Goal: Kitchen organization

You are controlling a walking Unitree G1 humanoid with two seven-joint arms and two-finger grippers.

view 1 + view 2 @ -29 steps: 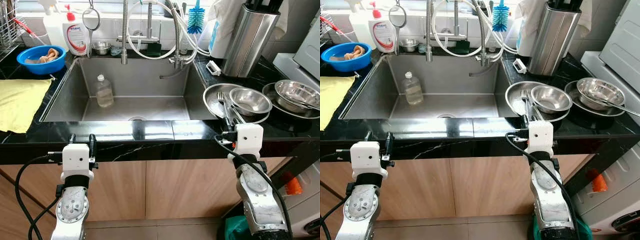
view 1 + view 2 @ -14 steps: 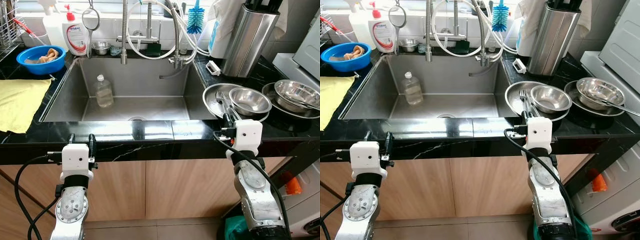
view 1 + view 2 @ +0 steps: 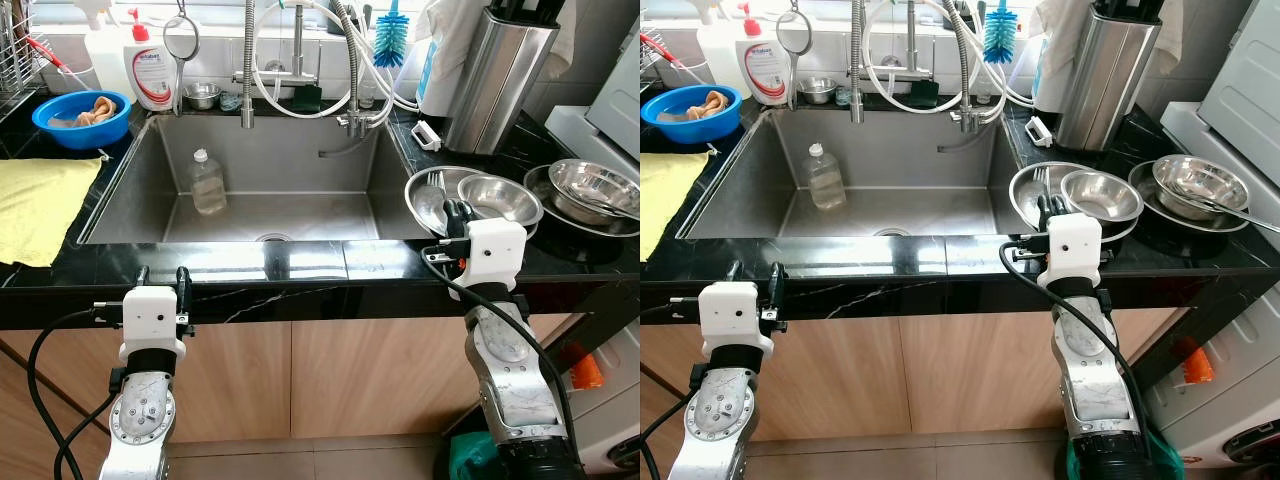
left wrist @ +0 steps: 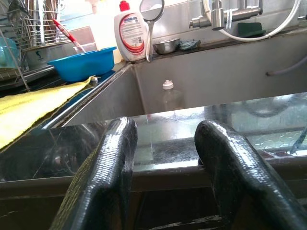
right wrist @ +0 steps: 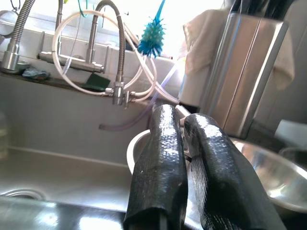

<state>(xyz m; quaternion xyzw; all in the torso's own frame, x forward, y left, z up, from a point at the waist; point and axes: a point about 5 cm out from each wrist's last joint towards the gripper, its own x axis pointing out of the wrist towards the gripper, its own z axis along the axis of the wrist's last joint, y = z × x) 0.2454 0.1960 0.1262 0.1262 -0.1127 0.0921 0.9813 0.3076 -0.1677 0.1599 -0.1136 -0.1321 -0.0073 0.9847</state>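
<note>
The right gripper (image 3: pixel 452 212) reaches over the front edge of the black countertop (image 3: pixel 300 262), its two black fingers (image 5: pixel 165 158) pressed nearly together with only a thin slit between them. The tips sit over the near rim of the wide steel plate (image 3: pixel 428 192) at the counter's right side, just right of the sink (image 3: pixel 270 190). A fork (image 3: pixel 436 184) lies in that plate, directly ahead of the fingertips; contact with it seems likely but the fingers hide the spot, so I cannot tell. A steel bowl (image 3: pixel 500 200) rests on the plate's right part, just beside the gripper. Farther toward the right edge, a second steel bowl (image 3: pixel 592 188) sits in another plate with a utensil leaning in it.

The left gripper (image 3: pixel 160 278) hangs below the counter's front edge, in front of the left part of the sink, its fingers (image 4: pixel 108 163) held well apart and grasping nothing.

In the sink basin a clear plastic bottle (image 3: pixel 208 183) stands near the left wall. At the back left corner sit a blue bowl (image 3: pixel 82 117) and a soap bottle (image 3: pixel 152 70); a yellow cloth (image 3: pixel 35 205) covers the counter's left edge. A steel knife block (image 3: pixel 500 80) stands at the back right.
</note>
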